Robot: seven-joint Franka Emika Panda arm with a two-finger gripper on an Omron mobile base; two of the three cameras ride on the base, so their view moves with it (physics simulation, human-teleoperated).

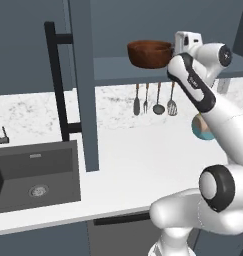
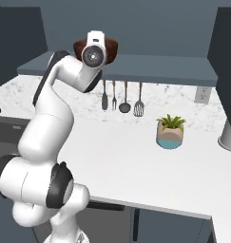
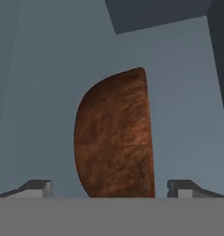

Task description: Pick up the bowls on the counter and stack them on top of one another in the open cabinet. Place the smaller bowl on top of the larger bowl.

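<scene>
On the cabinet (image 1: pixel 118 70) shelf sits the larger bowl (image 1: pixel 149 53), upright. Gripper (image 3: pixel 110 186) jaws spread wide, 1 tip each side of bowl, not clamping. Pull straight back, avoid nudging bowl; smaller bowl is already on top.

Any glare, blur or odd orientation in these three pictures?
Left base view: soft, even light, a dull sheen on the bowl. Right base view: sharp, the plant casts little shadow. Hand view: rolled, so the bowl appears on its side, its grain slightly soft.
</scene>
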